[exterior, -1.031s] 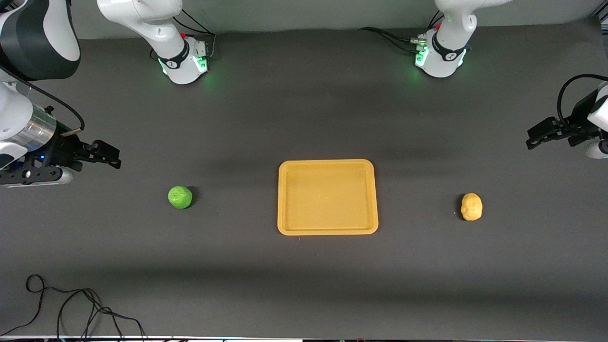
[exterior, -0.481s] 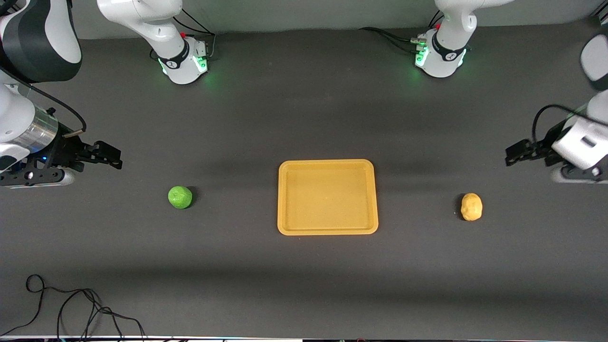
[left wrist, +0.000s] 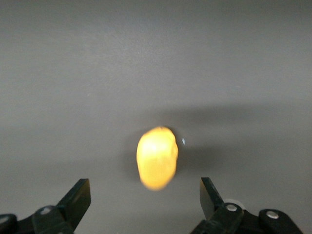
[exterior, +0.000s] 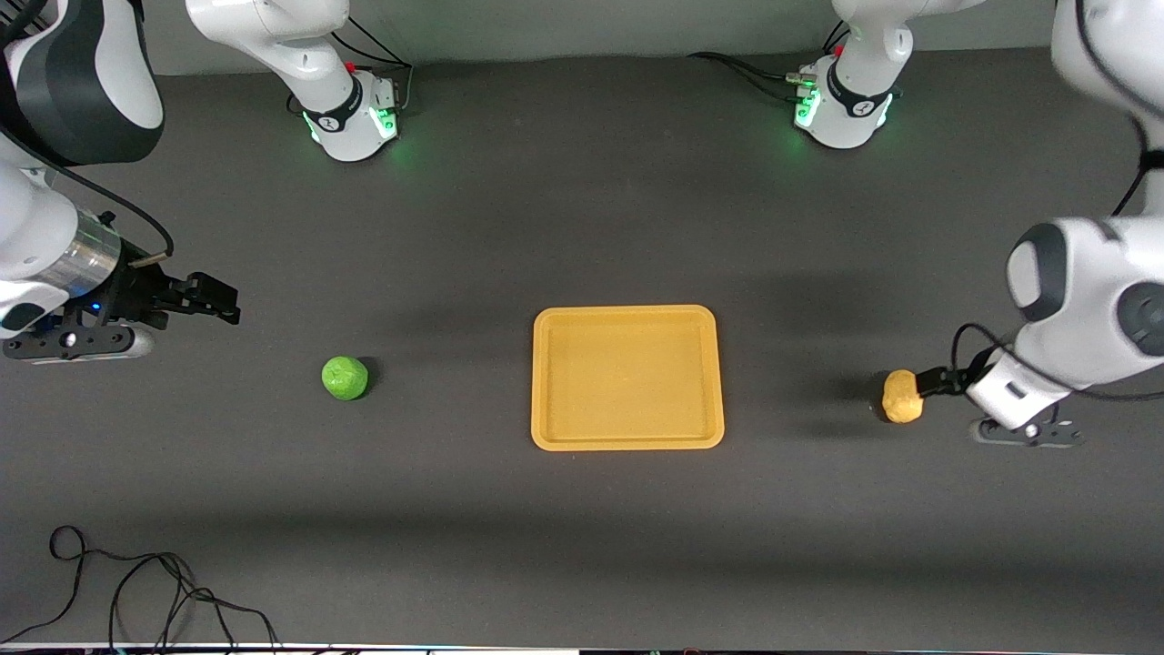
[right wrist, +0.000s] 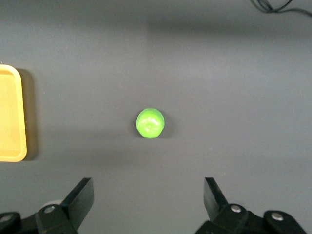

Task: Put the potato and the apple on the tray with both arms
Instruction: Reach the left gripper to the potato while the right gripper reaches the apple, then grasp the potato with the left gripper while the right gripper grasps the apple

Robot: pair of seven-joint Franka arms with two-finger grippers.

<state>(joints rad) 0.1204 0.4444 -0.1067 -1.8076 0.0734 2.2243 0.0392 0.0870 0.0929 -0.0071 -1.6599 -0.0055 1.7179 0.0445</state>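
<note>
Fingers of both grippers are spread: left gripper (left wrist: 145, 197) still well above the potato (exterior: 902, 397), right gripper (right wrist: 148, 197) over the desk (exterior: 582, 227) near the apple (exterior: 346, 377). Next: close on potato.

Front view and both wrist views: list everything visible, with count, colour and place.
tray: 1, orange-yellow, table middle, nothing on it
apple: 1, green, on the table toward the right arm's end
potato: 1, yellowish-tan, on the table toward the left arm's end
cable: 1, black, loose at the table edge nearest the camera
left end effector: 1, black, open, well above the potato
right end effector: 1, black, open, above the table near the apple
</note>
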